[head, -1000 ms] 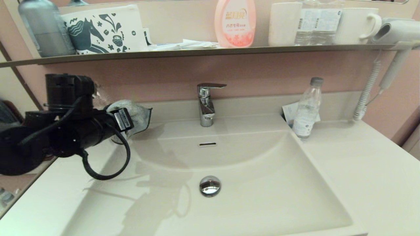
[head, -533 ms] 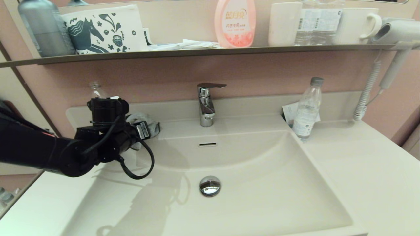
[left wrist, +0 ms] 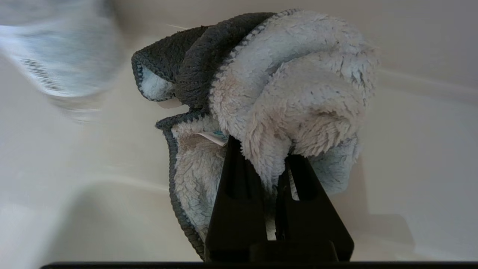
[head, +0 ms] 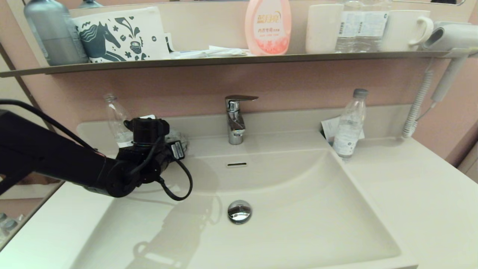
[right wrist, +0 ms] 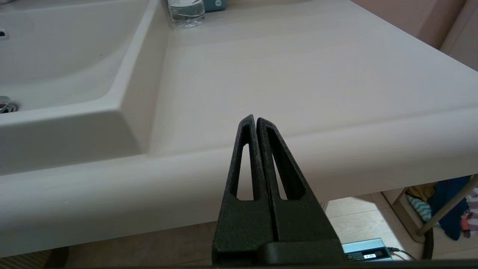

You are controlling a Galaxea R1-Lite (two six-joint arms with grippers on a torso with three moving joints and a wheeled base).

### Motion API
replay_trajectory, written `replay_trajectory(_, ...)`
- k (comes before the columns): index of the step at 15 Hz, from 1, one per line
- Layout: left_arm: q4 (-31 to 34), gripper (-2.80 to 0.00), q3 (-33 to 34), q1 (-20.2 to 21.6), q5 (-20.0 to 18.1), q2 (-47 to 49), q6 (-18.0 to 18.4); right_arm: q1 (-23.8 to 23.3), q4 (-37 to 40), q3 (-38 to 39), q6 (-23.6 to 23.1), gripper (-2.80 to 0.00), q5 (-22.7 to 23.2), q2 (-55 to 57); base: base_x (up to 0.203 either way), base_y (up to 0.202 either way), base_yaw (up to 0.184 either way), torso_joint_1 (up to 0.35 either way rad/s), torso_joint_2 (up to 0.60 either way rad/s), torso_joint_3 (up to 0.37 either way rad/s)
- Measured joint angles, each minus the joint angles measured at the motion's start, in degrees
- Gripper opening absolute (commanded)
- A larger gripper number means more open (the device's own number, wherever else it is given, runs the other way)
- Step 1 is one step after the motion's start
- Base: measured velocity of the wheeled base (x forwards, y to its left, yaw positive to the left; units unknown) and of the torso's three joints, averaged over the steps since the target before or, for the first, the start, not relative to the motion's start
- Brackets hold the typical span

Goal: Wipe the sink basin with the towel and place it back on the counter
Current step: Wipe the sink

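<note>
Head view: L gripper (head: 175, 144) sits at the basin's (head: 298, 209) back-left corner, about 10 o'clock from the drain (head: 239, 211), low over the counter (head: 422, 194) ledge left of the faucet (head: 235, 119). Towel (head: 173, 136) is barely visible past the wrist, just a grey-white scrap. A clear bottle (head: 117, 121) stands just beside it at the towel's 9 o'clock; another bottle (head: 349, 125) at the basin's 2 o'clock corner. R arm isn't in this view. Finger state can't be read from here.

L wrist view: fingers (left wrist: 239, 194) pinched tight on a bunched fold of towel (left wrist: 283, 93), which bulges out ahead of them, dark edge showing. Cream surface under it looks like the ledge/rim by the basin; whether the towel touches it, can't tell. Blurred bottle (left wrist: 56, 56) close by.

R wrist view: R gripper (right wrist: 256, 123) parked off the counter's front edge (right wrist: 298, 93), fingers pressed together, nothing held. Basin corner (right wrist: 56, 56) and bottle base (right wrist: 186, 13) beyond.

Progress, as a guess: basin looks dry and unmarked, so no telling how much wiping is done. Towel's spot over the back-left ledge fits either the start of a pass or the put-back. What's left for sure: release towel on the counter, pull the arm clear.

Only the wrist cams give grip detail; only the head cam gives the towel's place relative to faucet and drain.
</note>
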Motion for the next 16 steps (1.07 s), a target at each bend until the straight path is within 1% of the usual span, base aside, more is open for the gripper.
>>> replay_trajectory(3, 0.0, -2.80, -0.9, -4.9, 2.9, 1.9, -0.4, 0.0, 0.0, 0.0, 0.0, -2.80, 0.0, 0.0, 0.000, 0.000, 0.000, 0.000, 0.00, 0.000)
replay_trajectory(4, 0.2, -2.80, -1.6, -7.1, 4.5, 2.7, -0.6, 0.0, 0.0, 0.0, 0.0, -2.80, 0.0, 0.0, 0.000, 0.000, 0.000, 0.000, 0.00, 0.000)
replay_trajectory(7, 1.3, -2.80, -6.8, -13.1, 8.7, 5.9, -0.7, 0.0, 0.0, 0.0, 0.0, -2.80, 0.0, 0.0, 0.000, 0.000, 0.000, 0.000, 0.00, 0.000)
replay_trajectory(9, 4.1, -2.80, -11.5, -15.9, 9.6, 8.0, -0.7, 0.0, 0.0, 0.0, 0.0, -2.80, 0.0, 0.0, 0.000, 0.000, 0.000, 0.000, 0.00, 0.000)
replay_trajectory(11, 9.1, -2.80, -17.3, -17.7, 10.0, 9.8, -1.4, 0.0, 0.0, 0.0, 0.0, -2.80, 0.0, 0.0, 0.000, 0.000, 0.000, 0.000, 0.00, 0.000)
replay_trajectory(13, 14.4, -2.80, -22.5, -18.8, 10.3, 11.3, -3.5, 0.0, 0.0, 0.0, 0.0, -2.80, 0.0, 0.0, 0.000, 0.000, 0.000, 0.000, 0.00, 0.000)
replay_trajectory(14, 16.3, -2.80, -23.9, -19.1, 10.4, 11.8, -4.6, 0.0, 0.0, 0.0, 0.0, -2.80, 0.0, 0.0, 0.000, 0.000, 0.000, 0.000, 0.00, 0.000)
replay_trajectory(16, 16.7, -2.80, -24.2, -18.9, 10.3, 12.2, -5.3, 0.0, 0.0, 0.0, 0.0, -2.80, 0.0, 0.0, 0.000, 0.000, 0.000, 0.000, 0.00, 0.000)
